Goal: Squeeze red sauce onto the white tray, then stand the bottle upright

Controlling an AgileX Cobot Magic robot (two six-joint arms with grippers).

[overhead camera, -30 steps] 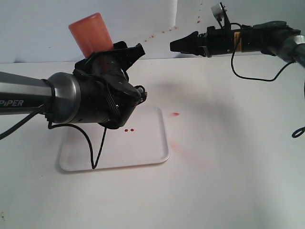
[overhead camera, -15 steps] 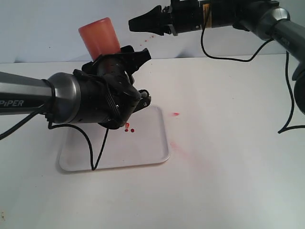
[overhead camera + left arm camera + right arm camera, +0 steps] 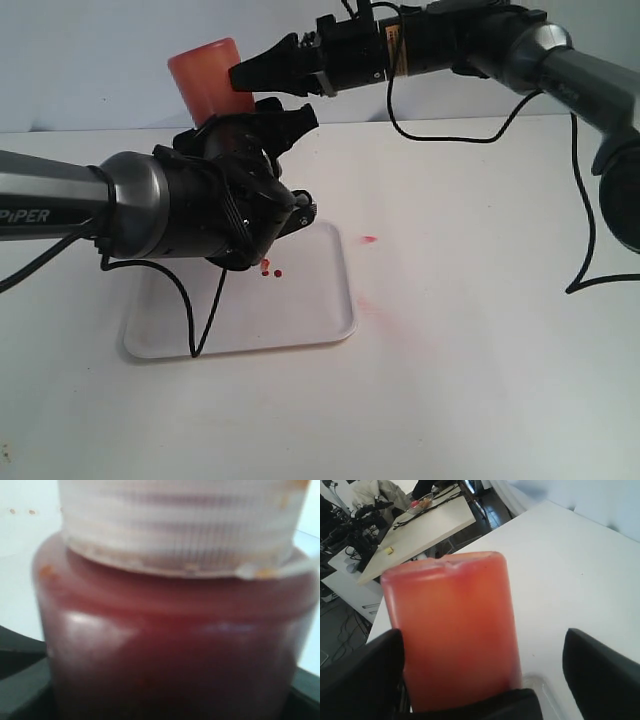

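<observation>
The left arm (image 3: 55,200) comes in low from the left side, its silver forearm nearly level and ending in a bulky black wrist; the left gripper (image 3: 262,125) points up and away from that wrist, its jaws clamped around the bottle (image 3: 207,78), which it holds with the flat base uppermost; the right arm (image 3: 570,65) reaches in high from the right and crosses the middle, its black forward section stretched almost level; the right gripper (image 3: 245,76) has its jaws spread wide on either side of the bottle's raised end, one finger (image 3: 362,675) close beside it, the other clear of it
</observation>
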